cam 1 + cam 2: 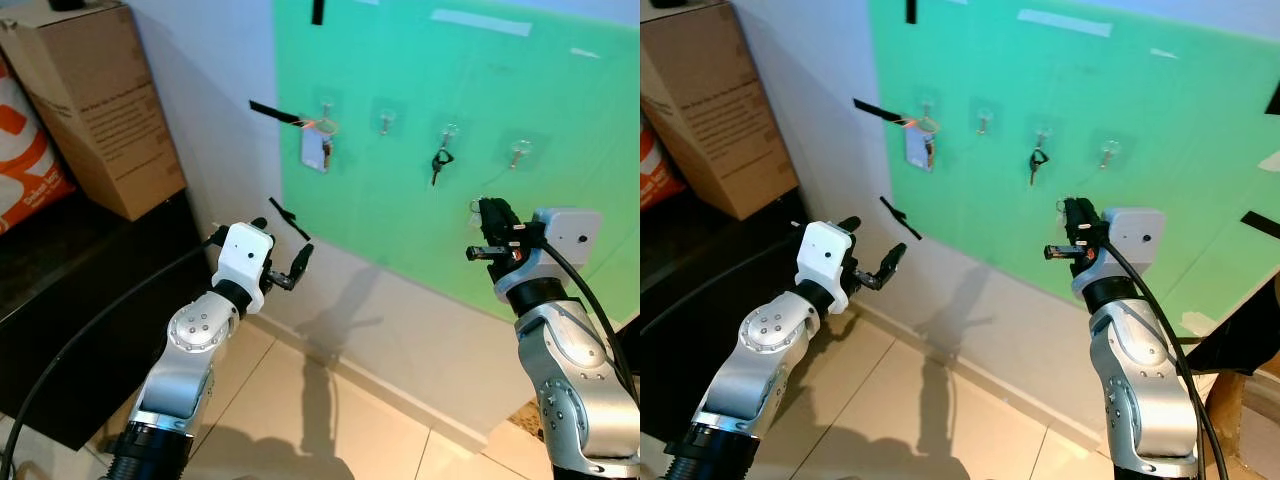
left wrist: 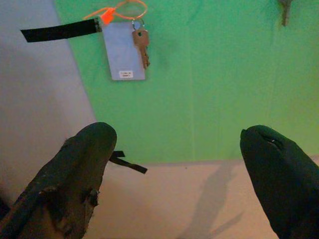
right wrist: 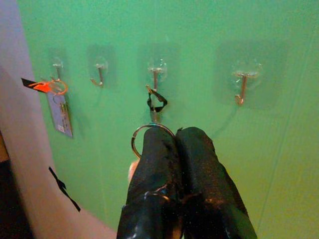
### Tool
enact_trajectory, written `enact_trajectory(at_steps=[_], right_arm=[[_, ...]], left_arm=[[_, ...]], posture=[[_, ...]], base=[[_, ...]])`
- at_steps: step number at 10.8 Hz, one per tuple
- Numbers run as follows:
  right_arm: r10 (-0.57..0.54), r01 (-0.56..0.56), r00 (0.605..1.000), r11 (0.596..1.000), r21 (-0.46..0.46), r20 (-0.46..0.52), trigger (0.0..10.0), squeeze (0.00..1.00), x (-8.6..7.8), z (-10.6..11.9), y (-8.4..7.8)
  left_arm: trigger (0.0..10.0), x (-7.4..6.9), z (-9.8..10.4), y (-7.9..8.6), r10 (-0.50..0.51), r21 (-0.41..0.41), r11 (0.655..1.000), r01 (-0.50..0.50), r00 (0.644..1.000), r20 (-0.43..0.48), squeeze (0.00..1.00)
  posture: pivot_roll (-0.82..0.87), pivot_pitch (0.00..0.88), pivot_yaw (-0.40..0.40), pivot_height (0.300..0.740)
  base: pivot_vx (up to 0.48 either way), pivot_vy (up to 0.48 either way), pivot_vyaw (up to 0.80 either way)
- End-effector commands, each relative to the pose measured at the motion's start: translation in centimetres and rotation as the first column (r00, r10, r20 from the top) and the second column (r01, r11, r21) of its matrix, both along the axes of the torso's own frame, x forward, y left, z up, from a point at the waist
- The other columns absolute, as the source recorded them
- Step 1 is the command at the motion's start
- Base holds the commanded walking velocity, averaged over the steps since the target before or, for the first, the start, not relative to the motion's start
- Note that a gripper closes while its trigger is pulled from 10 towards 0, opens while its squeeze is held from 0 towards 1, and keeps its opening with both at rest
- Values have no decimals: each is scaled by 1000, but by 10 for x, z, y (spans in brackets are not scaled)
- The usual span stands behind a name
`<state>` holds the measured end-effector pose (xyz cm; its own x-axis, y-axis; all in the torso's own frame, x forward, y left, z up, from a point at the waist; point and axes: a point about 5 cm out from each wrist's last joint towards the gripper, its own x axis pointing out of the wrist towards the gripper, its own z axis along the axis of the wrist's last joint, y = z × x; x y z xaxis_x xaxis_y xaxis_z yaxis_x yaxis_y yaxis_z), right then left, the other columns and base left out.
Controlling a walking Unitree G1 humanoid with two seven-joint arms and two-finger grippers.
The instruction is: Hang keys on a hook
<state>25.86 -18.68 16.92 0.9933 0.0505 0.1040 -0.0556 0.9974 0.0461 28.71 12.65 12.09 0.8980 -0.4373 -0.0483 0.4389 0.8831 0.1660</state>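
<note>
The right gripper, clamped on a key ring, faces the empty hook just up-right of it; the left gripper waits open.

A green board covered the white wall; a cardboard box sat on dark furniture above beige floor tiles.
</note>
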Motion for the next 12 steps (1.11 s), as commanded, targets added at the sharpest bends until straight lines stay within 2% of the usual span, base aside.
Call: enact_trajectory(at_steps=[1,4,5,8,9,10,12], right_arm=[[-12,12,1000,1000,-5,14,10000,0,3,6,-2],[1,-1,1000,999,44,-8,10000,0,2,3,0],[-2,2,1000,1000,31,1,10000,0,2,5,-2],[62,-62,998,998,18,27,10000,0,-1,11,-3],[67,-68,997,998,18,43,10000,0,-1,15,-6],[70,-71,996,997,19,51,10000,0,-1,17,-7],[102,-102,993,995,-5,55,10000,0,-1,19,-10]], left_arm=[[10000,1,3,-1,-11,-13,1000,11,1000,3,0],[10000,0,5,-3,-23,-42,999,23,1000,0,0],[10000,0,5,-3,-27,-48,998,27,1000,-5,0],[10000,-1,4,-3,-38,-55,998,37,999,-10,0],[10000,-2,6,-5,-53,-64,997,53,999,1,0],[10000,-3,6,-6,-73,-54,996,73,997,-1,0],[10000,-10,10,-13,-195,-61,979,195,981,8,0]], posture=[[-133,0,-1,740],[-132,0,-4,740],[-133,0,-4,740],[-132,0,-8,740],[-132,0,-8,740],[-133,0,-10,740],[-130,0,-20,740]], base=[[0,0,0],[186,0,-173],[304,0,-800],[321,0,0],[0,0,0],[0,0,0],[0,0,0]])
